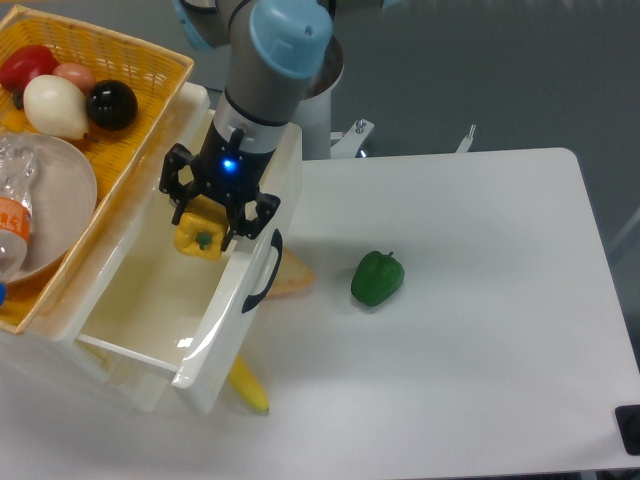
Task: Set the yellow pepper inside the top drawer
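Note:
The yellow pepper hangs inside the open top drawer, near the middle of its length, stem facing the camera. My gripper is shut on the yellow pepper, black fingers on either side of it, and reaches down into the drawer from above. The cream-white drawer is pulled out toward the right, its black handle on the front panel. I cannot tell whether the pepper touches the drawer floor.
A green pepper lies on the white table right of the drawer. A banana pokes out below the drawer front. A yellow wicker basket with fruit and a plate sits on the left.

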Controlling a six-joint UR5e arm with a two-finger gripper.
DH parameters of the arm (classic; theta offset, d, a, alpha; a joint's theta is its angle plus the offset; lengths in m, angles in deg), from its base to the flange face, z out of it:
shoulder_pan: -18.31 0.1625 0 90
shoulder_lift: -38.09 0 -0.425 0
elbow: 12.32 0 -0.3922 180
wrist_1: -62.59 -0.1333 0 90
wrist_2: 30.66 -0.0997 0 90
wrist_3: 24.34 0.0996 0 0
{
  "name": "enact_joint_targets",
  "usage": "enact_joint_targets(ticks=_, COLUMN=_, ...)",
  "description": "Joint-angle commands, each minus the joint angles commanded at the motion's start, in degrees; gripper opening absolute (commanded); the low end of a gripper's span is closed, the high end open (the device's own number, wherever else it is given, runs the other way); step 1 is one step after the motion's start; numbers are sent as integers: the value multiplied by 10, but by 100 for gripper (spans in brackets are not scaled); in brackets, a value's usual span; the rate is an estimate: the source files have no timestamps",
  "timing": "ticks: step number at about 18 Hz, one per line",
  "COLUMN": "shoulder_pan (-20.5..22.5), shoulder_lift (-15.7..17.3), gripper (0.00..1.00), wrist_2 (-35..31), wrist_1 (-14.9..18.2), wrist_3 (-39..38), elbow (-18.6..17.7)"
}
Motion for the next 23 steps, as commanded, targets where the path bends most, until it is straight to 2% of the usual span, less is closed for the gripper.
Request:
enact_joint_targets(ticks=4, shoulder_pan=-2, shoulder_lift=0, gripper=59, wrist_2=0, wrist_1=-8, wrist_3=2, elbow=0)
enact_joint_targets(ticks=5, shoulder_pan=-2, shoulder_lift=0, gripper=73, wrist_2=0, wrist_1=-8, wrist_3=2, elbow=0)
enact_joint_targets(ticks=6, shoulder_pan=-2, shoulder_lift=-1, gripper=80, wrist_2=-1, wrist_1=-8, wrist_3=2, elbow=0)
enact_joint_targets(ticks=9, shoulder_pan=-2, shoulder_lift=-2, gripper=90, wrist_2=-1, wrist_1=-8, wrist_3=2, elbow=0)
enact_joint_targets(ticks=13, shoulder_pan=-2, shoulder_lift=-2, gripper=97, wrist_2=-1, wrist_1=-8, wrist_3=2, elbow=0)
enact_joint_targets(ticks=23, shoulder_pan=6, shoulder_lift=3, gripper=97, wrist_2=3, wrist_1=-8, wrist_3=0, elbow=16)
